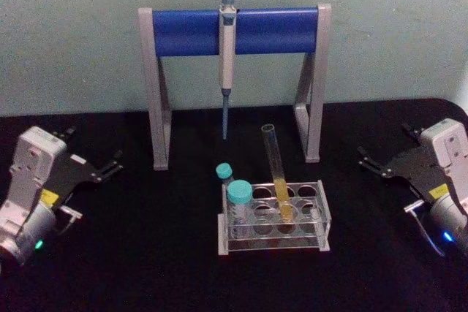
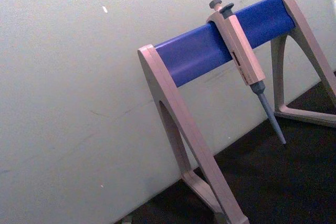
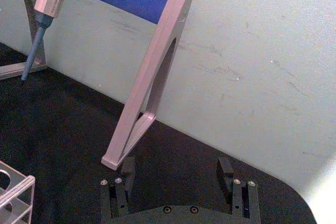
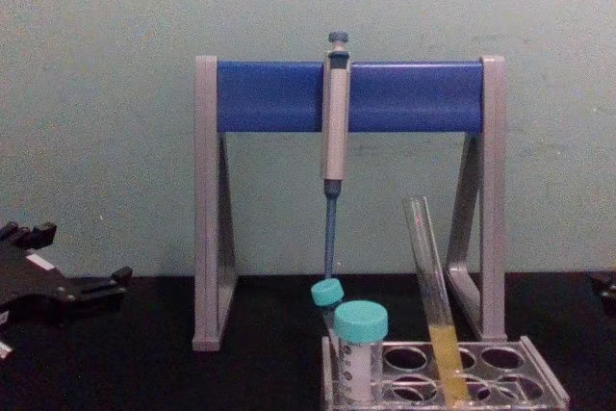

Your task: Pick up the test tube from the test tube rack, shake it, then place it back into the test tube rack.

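Saw the test tube leaning in a hole near the middle of the test tube rack, yellow liquid at its bottom. Found two teal-capped tubes at the rack's left end. Saw the left gripper and right gripper well off to each side, fingers apart, holding nothing.

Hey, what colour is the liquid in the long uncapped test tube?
Yellow, in the lower part of the test tube; the chest view shows it best.
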`<state>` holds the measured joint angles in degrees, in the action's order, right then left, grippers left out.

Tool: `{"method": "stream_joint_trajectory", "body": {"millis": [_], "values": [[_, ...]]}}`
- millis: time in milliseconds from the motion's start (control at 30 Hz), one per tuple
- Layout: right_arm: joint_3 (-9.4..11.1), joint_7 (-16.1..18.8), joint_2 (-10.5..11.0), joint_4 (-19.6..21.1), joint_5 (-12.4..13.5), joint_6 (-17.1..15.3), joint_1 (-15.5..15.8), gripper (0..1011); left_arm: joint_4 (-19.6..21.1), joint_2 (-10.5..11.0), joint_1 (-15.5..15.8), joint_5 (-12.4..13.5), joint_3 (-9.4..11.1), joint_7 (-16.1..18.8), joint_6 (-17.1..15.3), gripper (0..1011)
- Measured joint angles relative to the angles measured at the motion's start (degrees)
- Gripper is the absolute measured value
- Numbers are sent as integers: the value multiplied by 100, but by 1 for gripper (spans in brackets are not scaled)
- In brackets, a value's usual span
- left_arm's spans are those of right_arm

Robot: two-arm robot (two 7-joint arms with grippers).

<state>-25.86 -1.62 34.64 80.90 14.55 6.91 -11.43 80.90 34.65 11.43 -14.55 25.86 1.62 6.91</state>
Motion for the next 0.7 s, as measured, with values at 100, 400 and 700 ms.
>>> {"method": "stream_joint_trajectory", "body": {"millis": [100, 400, 700], "values": [[0, 0, 0, 0, 0, 0, 0, 1000, 0, 0, 0, 0, 0, 0, 0, 1001], [0, 0, 0, 0, 0, 0, 0, 1000, 0, 0, 0, 0, 0, 0, 0, 1001], [0, 0, 0, 0, 0, 0, 0, 1000, 0, 0, 0, 0, 0, 0, 0, 1001]]}}
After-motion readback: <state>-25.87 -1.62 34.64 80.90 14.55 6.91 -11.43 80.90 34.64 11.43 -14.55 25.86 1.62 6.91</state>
